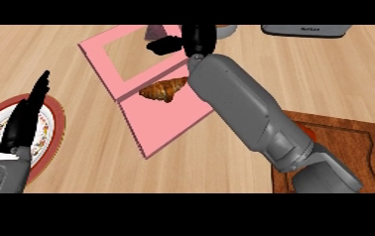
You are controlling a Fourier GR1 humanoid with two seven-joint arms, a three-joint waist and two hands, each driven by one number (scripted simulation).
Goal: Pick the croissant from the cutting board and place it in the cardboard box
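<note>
Your right hand [192,40] hangs with fingers relaxed, holding nothing, above the flat pink cardboard box [157,118]. The golden-brown croissant [164,89] already lies inside it, beside your forearm. Lift straight up so you don't nudge it. Your left hand [26,113] rests open at the left.

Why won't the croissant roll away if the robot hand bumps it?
The croissant looks curved with pointed ends, so it would probably rock or slide rather than roll. It lies on the pink box's flat floor, so it likely stays put. Its flaky crust may crumble.
</note>
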